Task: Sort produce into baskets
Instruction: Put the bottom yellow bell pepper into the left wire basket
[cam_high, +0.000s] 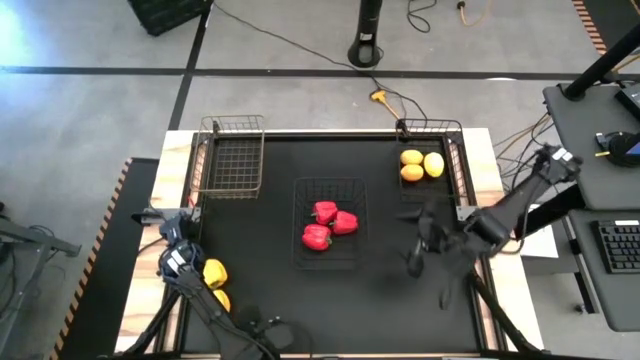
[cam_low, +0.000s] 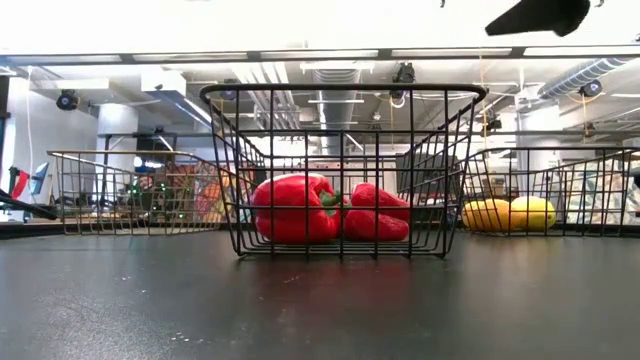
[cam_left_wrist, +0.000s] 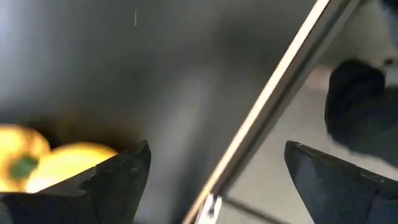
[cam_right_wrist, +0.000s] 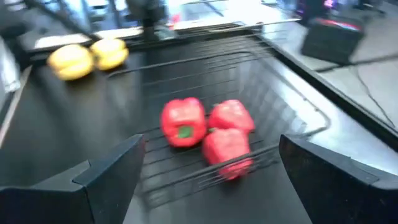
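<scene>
My right gripper (cam_high: 428, 250), jaws wide and empty, hangs over the desk (cam_high: 270, 310) beside the middle basket (cam_high: 330, 185) holding three red peppers (cam_high: 328, 225). My left gripper (cam_high: 180, 262), jaws also wide and empty, sits beside two yellow peppers (cam_high: 215, 280) at the desk's left edge. Three yellow fruits (cam_high: 420, 165) lie in the right basket (cam_high: 458, 160); the copper basket (cam_high: 230, 160) stands at left.

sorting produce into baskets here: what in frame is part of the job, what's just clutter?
Job:
- three red peppers in the middle dark basket
- three orange-yellow fruits in the right dark basket
- two yellow peppers loose by the left gripper, open
- copper basket, holding nothing
- right gripper, open

Lying about:
- keyboard
- floor cables
</scene>
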